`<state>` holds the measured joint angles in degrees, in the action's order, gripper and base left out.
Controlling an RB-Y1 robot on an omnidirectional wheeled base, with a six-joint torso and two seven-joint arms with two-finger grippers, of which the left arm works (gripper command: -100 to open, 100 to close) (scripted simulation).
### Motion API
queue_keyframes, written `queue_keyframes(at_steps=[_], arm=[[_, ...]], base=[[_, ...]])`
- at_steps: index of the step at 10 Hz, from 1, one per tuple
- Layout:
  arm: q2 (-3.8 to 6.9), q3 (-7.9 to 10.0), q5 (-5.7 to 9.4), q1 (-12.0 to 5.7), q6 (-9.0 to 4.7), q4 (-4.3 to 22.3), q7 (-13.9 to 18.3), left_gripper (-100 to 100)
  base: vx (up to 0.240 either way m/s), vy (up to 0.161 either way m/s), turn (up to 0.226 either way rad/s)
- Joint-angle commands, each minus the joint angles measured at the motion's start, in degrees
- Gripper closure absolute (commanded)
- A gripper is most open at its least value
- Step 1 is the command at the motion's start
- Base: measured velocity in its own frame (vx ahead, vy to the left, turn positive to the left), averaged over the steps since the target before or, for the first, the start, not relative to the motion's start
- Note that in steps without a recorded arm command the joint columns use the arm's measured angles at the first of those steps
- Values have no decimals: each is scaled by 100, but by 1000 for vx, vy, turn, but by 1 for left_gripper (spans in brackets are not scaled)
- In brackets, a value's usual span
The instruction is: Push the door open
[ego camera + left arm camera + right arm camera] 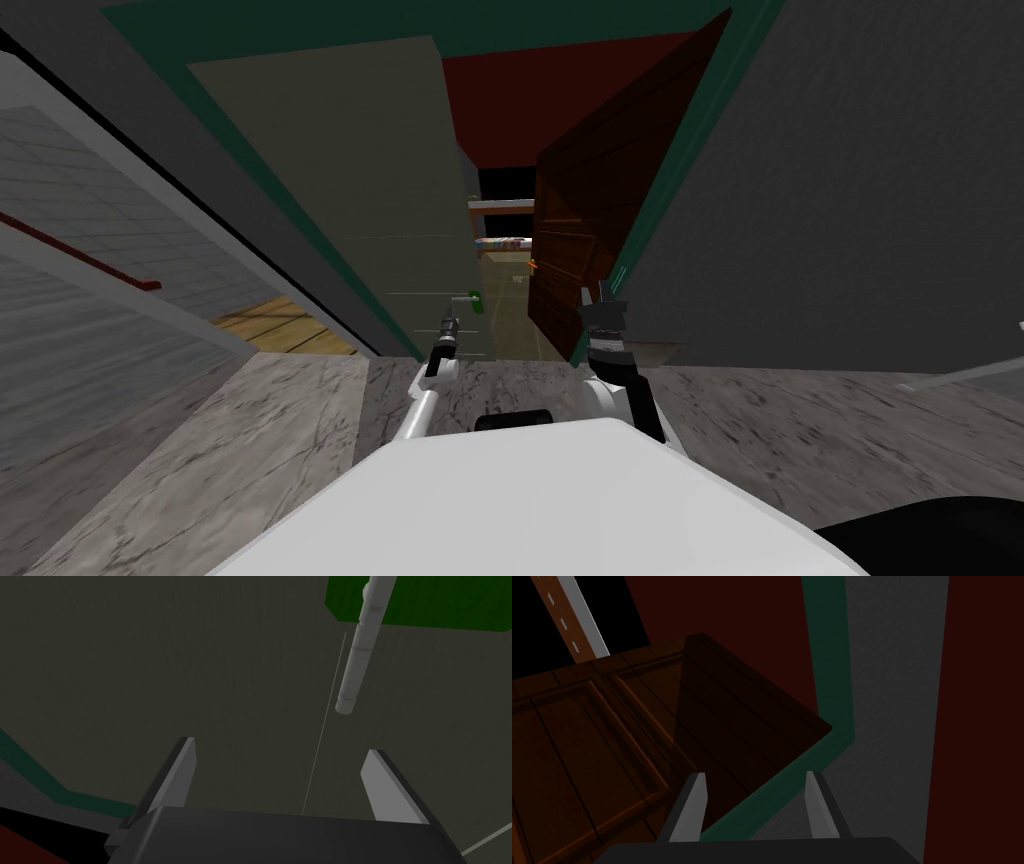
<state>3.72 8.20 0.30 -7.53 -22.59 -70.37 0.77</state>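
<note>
A narrow opening is seen between the olive-grey door leaf [340, 180] and the brown wooden door [590, 200], which is set ajar. The way ahead of the left jaws, held apart, is blocked by the olive-grey leaf, and its pale lever handle [357, 656] projects just beyond them. The right jaws, also apart, are faced by the brown door's edge, the dark green frame [827, 676] and the grey wall [892, 701].

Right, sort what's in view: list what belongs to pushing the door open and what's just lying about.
Job: brown panelled door, ajar; dark green door frame; right gripper, open, at that door's edge; left gripper, open, facing the olive door leaf near its pale lever handle.
Lying about: red handrail; wooden floor patch; marbled grey floor.
</note>
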Motion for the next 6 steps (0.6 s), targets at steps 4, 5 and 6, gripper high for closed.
queue_keyframes(at_steps=[4,5,6], arm=[[-29,66,16,-390,86,646,-53,-100],[-41,79,18,-465,97,773,-65,-100],[-54,92,20,-540,109,900,-78,-100]], base=[[5,123,-145],[-2,115,-121],[0,105,-113]])
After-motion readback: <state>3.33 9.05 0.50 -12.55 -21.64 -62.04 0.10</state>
